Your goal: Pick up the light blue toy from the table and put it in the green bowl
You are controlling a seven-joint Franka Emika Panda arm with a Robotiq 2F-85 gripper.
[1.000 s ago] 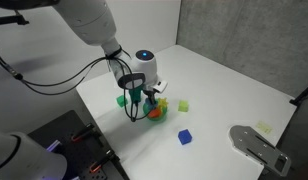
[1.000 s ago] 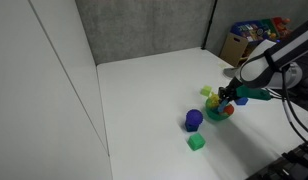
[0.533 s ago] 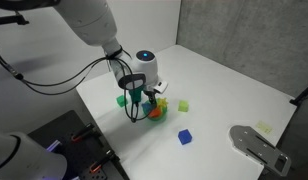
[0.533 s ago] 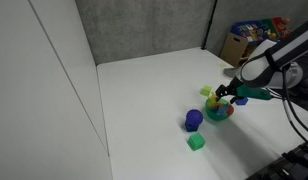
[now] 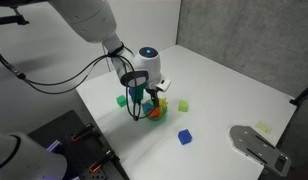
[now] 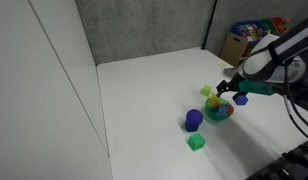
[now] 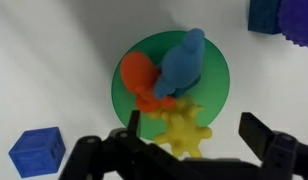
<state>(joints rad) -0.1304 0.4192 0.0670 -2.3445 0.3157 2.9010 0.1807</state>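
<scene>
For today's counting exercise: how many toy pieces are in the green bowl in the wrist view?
3. In the green bowl: an orange piece at left, the light blue toy beside it, and a yellow piece at the lower rim. More may hide beneath.

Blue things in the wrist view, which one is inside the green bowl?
The light blue toy, paler than the rest, lying in the green bowl against the orange toy. The dark blue cube sits outside on the table.
</scene>
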